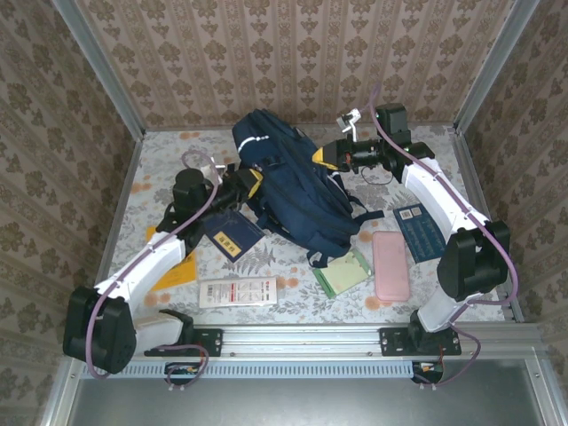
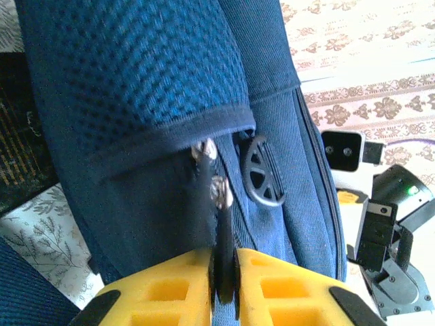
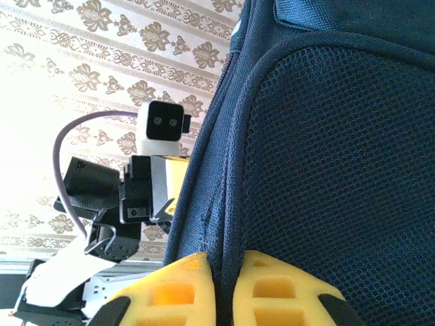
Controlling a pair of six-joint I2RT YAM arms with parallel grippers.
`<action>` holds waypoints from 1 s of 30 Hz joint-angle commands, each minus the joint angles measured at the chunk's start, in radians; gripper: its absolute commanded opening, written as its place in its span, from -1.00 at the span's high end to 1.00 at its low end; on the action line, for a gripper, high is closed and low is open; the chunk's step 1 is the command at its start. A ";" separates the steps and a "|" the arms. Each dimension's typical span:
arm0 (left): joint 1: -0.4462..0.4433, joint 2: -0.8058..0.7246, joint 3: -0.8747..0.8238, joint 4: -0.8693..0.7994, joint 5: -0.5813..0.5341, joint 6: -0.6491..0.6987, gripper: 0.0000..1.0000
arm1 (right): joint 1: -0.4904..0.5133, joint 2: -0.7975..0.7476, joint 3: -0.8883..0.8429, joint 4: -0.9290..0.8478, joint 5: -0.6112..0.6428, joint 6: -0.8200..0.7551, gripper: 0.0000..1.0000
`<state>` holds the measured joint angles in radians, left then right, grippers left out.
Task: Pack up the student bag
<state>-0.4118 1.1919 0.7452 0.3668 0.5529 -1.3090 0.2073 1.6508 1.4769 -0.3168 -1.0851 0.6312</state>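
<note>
The student bag [image 1: 293,191], a big navy backpack, lies in the middle of the table. At its left side my left gripper [image 1: 251,184] is shut on the bag's black zipper pull. In the left wrist view the yellow jaws of that gripper [image 2: 224,288] pinch the pull strap [image 2: 223,231] just below the metal slider [image 2: 219,191]. My right gripper [image 1: 325,157] is at the bag's upper right. In the right wrist view this gripper [image 3: 228,288] is shut on a navy fabric seam [image 3: 216,224] beside the mesh panel [image 3: 340,156].
Near the front lie a pink case [image 1: 390,264], a green notebook [image 1: 342,272], a blue booklet [image 1: 420,231], a dark blue booklet [image 1: 232,233], a white box [image 1: 236,291] and a yellow item [image 1: 173,271]. Patterned walls close in three sides.
</note>
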 commanded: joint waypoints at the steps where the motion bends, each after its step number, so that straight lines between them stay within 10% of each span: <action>1: -0.035 -0.022 -0.014 0.007 0.005 0.007 0.67 | -0.003 -0.019 0.045 0.091 -0.049 -0.036 1.00; 17: -0.131 -0.070 0.057 -0.191 0.039 0.123 0.54 | 0.000 0.001 0.072 0.017 -0.009 -0.093 1.00; 22: -0.038 -0.205 0.115 -0.587 -0.082 0.306 -0.33 | -0.007 -0.012 0.074 0.004 -0.004 -0.101 1.00; 30: 0.105 -0.212 0.264 -0.856 -0.146 0.542 -0.38 | -0.006 -0.023 0.071 0.003 -0.010 -0.103 1.00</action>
<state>-0.3134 0.9386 0.9638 -0.3534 0.4171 -0.9073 0.2062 1.6581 1.4780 -0.3752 -1.0431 0.5522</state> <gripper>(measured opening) 0.702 0.099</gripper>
